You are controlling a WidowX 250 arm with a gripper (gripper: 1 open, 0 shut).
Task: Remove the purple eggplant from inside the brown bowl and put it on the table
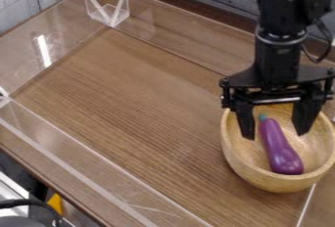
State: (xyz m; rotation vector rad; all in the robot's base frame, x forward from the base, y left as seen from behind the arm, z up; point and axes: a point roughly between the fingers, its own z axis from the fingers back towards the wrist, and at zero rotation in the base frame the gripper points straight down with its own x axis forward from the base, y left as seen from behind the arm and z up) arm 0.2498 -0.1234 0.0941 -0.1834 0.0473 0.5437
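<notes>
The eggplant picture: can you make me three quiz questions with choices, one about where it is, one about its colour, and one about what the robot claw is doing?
1. Where is the purple eggplant?
A. on the table
B. inside the brown bowl
C. in the claw

2. What colour is the bowl?
A. light brown
B. blue
C. white

3. How is the gripper?
A. shut on the eggplant
B. open above the eggplant's stem end
C. resting on the table

Answers:
1 B, it lies on the bowl's tan inside.
2 A, the rim looks like pale wood.
3 B, its two fingers stand wide apart either side of the eggplant's top.
</notes>
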